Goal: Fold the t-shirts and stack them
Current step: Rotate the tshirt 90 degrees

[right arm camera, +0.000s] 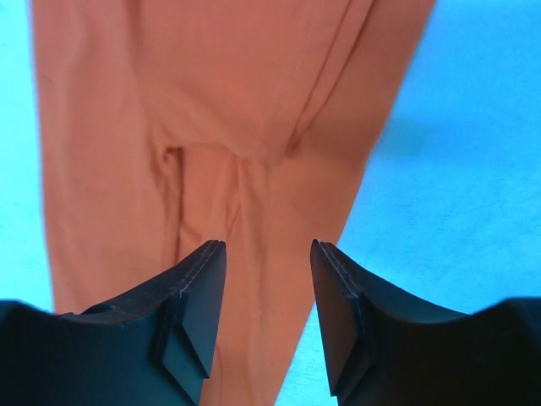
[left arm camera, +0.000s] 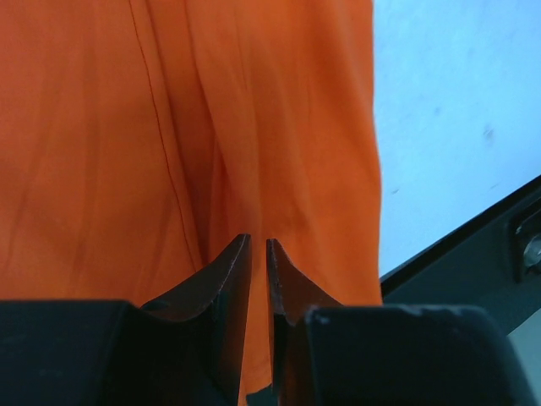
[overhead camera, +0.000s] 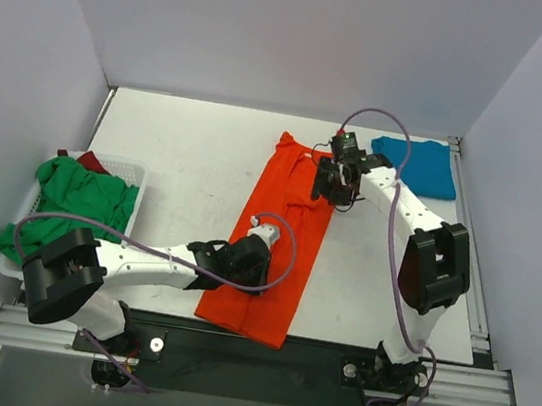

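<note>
Black fingers (left arm camera: 226,283) of the left hand (left arm camera: 259,242) stand almost together over the near part of an orange-red t-shirt (overhead camera: 277,199), with a thin slit between them showing orange cloth (whether they pinch it cannot be told). The shirt lies as a long strip across the middle of the white bench (overhead camera: 177,150). It runs from the near edge toward the far right, with creases along its length. At its far end the right hand (right arm camera: 267,245) hangs open over a folded sleeve hem, its 2 fingers spread apart and gripping nothing. A teal blue t-shirt (overhead camera: 417,166), folded flat, lies at the far right of the bench, just beyond that hand. At the left, a white lattice basket (overhead camera: 134,169) holds a crumpled green t-shirt (overhead camera: 86,192) that spills over its near rim. A dark red t-shirt (overhead camera: 93,160) peeks out behind the green one.
</note>
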Motion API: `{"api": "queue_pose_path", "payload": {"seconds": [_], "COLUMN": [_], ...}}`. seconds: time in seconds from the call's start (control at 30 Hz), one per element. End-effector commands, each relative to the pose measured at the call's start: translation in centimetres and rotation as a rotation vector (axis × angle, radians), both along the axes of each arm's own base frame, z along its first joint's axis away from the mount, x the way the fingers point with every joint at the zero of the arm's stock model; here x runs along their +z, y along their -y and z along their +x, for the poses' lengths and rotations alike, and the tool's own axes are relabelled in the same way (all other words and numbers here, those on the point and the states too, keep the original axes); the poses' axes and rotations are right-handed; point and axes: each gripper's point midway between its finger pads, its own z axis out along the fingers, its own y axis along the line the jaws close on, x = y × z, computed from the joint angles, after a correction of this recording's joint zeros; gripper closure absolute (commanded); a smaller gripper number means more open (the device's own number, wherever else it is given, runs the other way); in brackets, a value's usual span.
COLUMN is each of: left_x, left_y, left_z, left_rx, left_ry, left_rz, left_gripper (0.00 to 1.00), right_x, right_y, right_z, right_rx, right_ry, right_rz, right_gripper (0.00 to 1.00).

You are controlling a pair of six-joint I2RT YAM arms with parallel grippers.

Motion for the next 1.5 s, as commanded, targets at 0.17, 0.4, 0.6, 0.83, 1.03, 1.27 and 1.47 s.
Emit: {"api": "queue_pose_path", "payload": {"seconds": [0.17, 0.4, 0.6, 0.83, 1.03, 1.27, 1.47], "left_x": [-2.1, -4.1, -4.6, -2.2, 3.1, 6.8, 5.6], "left_y": [0.8, 2.1, 5.1, 8.1, 9.5, 4.9, -3.6], "left_z": [-1.9, -1.8, 0.8, 3.5, 4.4, 3.8, 2.2], "left_rx": [0.002, 0.048, 0.048, 0.024, -0.009, 0.068, 0.265], "left_ry": [-0.013, -0.051, -0.074, -0.055, 0.011, 0.068, 0.042], "left_rz": [0.045, 0.043, 0.013, -0.071, -0.149, -0.156, -0.122], "left_gripper": [0.83, 0.86, 0.87, 0.87, 0.72, 0.69, 0.68], "right_x": [-6.1, -10.2, -10.9, -6.8, 1.3, 6.2, 2.6], "right_y": [-0.1, -0.1, -0.2, -1.5, -1.6, 1.2, 3.0], "right_z": [1.8, 4.1, 8.4, 12.4, 12.5, 5.0, -7.7], "right_rx": [-0.077, -0.073, -0.068, -0.007, 0.007, -0.088, -0.107], "right_ry": [-0.067, -0.126, -0.108, -0.016, 0.089, 0.104, 0.065], "right_rz": [-0.005, -0.022, 0.036, 0.128, 0.207, 0.21, 0.17], "right_gripper": [0.67, 0.69, 0.69, 0.57, 0.49, 0.51, 0.56]}}
